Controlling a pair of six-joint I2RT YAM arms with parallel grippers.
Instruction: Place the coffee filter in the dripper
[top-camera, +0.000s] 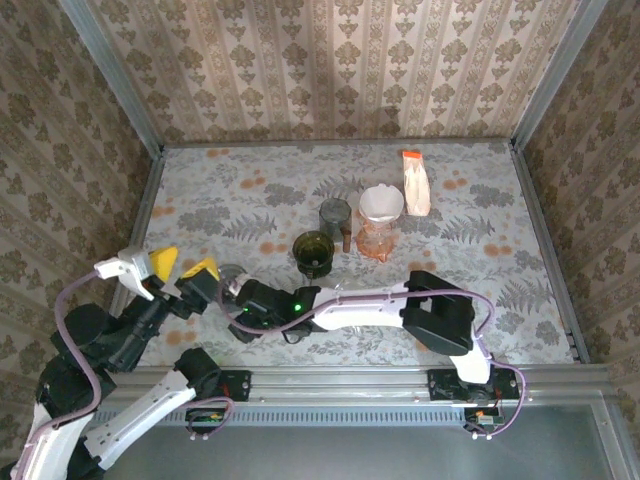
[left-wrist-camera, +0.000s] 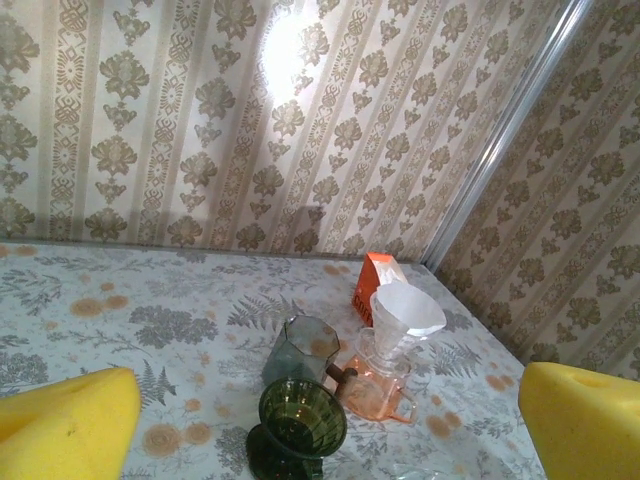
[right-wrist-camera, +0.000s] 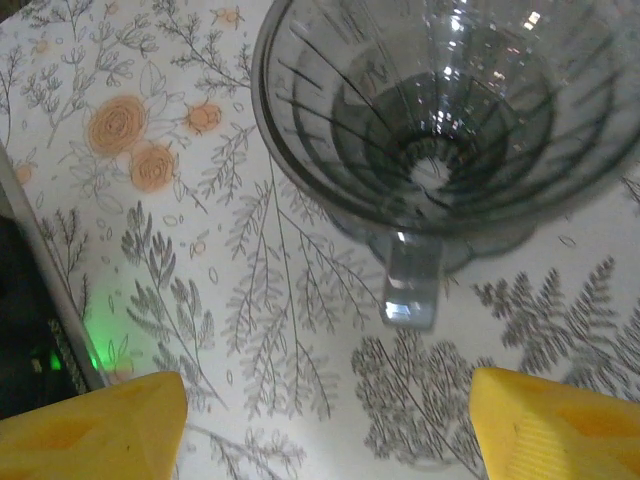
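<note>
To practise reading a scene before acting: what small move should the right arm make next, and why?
Probably move the right gripper in to the clear glass dripper's handle and close on it. It hangs open and empty just beside that dripper, while the white paper filter already sits in the pink glass dripper farther off.

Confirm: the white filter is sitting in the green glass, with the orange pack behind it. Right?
Not quite. The filter sits on top of the pink carafe, not in the green glass. The left wrist view shows this clearly. The orange pack does stand behind it, as you said.
</note>
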